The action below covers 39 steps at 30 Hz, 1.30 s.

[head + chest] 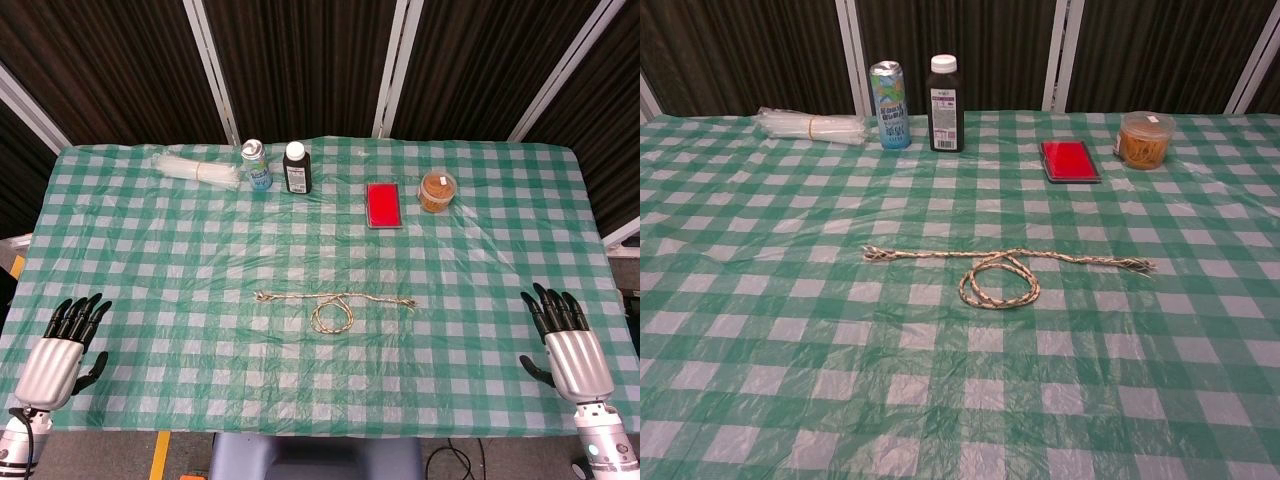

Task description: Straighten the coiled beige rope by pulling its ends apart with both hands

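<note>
1. So, rope (335, 305) smack in the middle of the table (150, 260), stretched left to right, with one small loop sagging toward the near edge just about at its midpoint.
2. Frayed left end (262, 296) pointing at the left hand's side, frayed right end (408, 303) pointing at the right hand's side. Handy, since no crossing of arms looks needed.
3. Left hand (62, 350) parked at the near left corner, fingers spread, holding nothing. Right hand (568, 345) mirrored at the near right corner, same deal: fingers apart, nothing in it.
4. Both well apart from the rope, and roughly equally far from their own ends. Neither visible in the chest view.
5. Probably next: each hand reaching inward and slightly forward to its own end, then pulling outward along that same left-right line.
6. Can, bottle, red pad and tub way at the back, out of the way.
</note>
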Available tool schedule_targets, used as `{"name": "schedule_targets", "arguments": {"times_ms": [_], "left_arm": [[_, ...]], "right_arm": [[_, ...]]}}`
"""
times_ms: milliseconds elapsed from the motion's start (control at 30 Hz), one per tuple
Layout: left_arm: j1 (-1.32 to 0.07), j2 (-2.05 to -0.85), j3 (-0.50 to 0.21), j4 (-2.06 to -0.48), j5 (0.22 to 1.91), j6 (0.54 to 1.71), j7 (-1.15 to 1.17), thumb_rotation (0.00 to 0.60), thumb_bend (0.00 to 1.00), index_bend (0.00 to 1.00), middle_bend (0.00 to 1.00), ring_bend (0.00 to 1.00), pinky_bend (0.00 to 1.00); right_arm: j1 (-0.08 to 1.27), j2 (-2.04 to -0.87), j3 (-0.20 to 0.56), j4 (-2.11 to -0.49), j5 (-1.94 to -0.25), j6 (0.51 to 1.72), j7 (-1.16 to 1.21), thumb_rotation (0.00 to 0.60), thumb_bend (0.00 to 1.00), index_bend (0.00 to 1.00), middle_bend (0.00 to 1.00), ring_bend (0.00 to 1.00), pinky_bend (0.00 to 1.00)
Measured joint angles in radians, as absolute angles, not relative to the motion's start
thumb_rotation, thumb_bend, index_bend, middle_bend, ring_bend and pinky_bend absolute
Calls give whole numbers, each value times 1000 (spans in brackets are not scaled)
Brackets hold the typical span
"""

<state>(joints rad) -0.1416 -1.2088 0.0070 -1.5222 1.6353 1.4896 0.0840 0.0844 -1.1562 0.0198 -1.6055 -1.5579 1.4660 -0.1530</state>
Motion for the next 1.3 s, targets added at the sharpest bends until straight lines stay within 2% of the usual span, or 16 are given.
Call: {"name": "schedule_targets", "arguments": {"times_ms": [233,433,800,967,1300], "left_arm": [[-172,-1232,19,-1500,1672,1459,15,600,451,0,0,0,4],[-266,-1287,5,-1486,1679,1344,-65,600,452,19,0,0,4],[-451,-1549,-112,-1410,1573,1146,47,600,453,238,0,0,4],[-526,-1674,-146,-1337,1513,1073,87,600,453,299,0,0,5],[-628,-1858,-202,-1120,1442,1022,145,600,453,384,28,0,7]], "right_arm": [[76,-1146,17,-1610,-1576,1492,-129,600,288,0,0,0,0],[74,-1150,10,-1603,-1598,1499,-130,600,288,0,0,0,0],[85,-1171,7,-1596,-1587,1464,-173,600,288,0,0,0,0],[87,-1173,8,-1592,-1579,1456,-176,600,288,0,0,0,0],[82,-1152,6,-1594,-1574,1458,-143,600,288,0,0,0,0]]}}
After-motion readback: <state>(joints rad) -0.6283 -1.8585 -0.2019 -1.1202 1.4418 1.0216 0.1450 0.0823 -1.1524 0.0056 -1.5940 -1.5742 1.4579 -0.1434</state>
